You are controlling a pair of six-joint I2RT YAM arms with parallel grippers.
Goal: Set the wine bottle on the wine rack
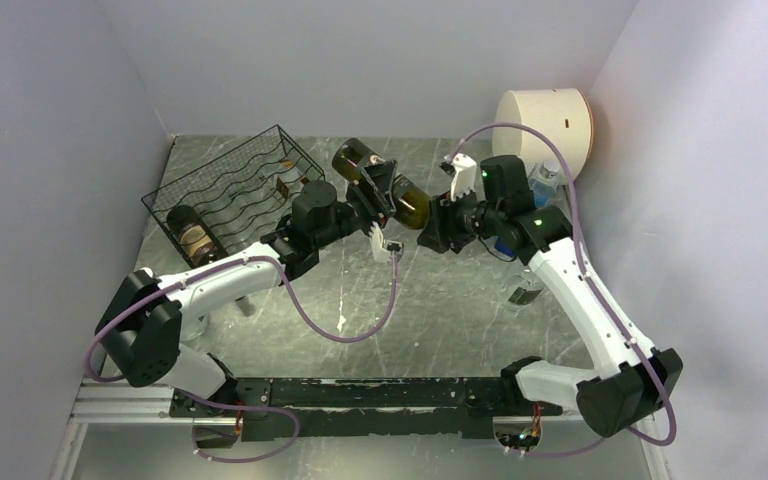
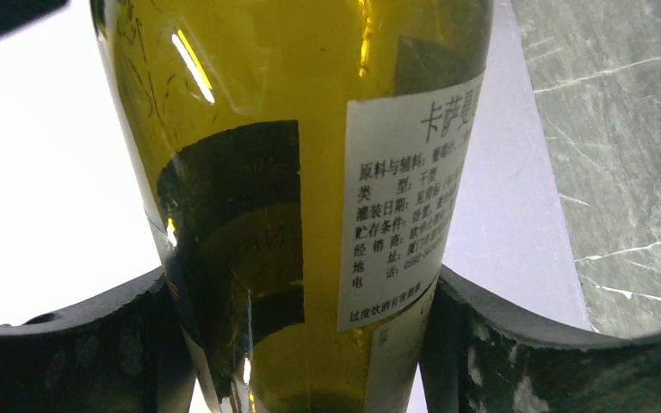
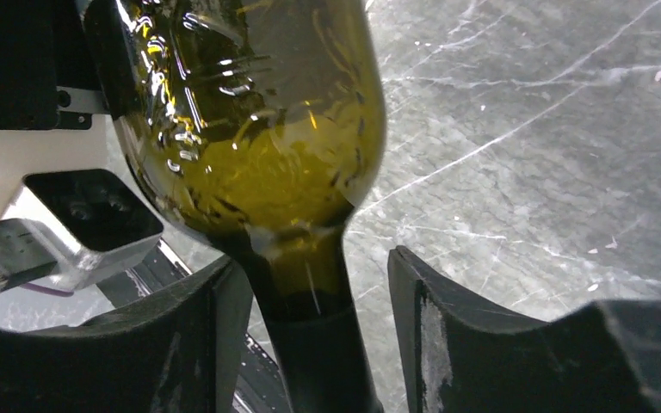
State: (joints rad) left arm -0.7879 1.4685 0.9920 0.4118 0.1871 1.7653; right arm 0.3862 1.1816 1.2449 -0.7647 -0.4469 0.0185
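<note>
An olive-green wine bottle (image 1: pixel 385 188) with a white label is held in the air, lying roughly level, right of the black wire wine rack (image 1: pixel 235 185). My left gripper (image 1: pixel 375 200) is shut on the bottle's body; in the left wrist view its fingers (image 2: pixel 120 344) press both sides of the bottle (image 2: pixel 250 86). My right gripper (image 1: pixel 430 225) is open around the neck; in the right wrist view the neck (image 3: pixel 318 344) sits between the fingers (image 3: pixel 447 344) with a gap on the right. Another bottle (image 1: pixel 192 238) lies in the rack's near-left end.
A beige cylinder (image 1: pixel 545 125) lies at the back right against the wall, with a small blue-topped item (image 1: pixel 545 180) in front of it. A small clear object (image 1: pixel 522 292) stands on the marble table (image 1: pixel 440 300) beside the right arm. Walls enclose three sides.
</note>
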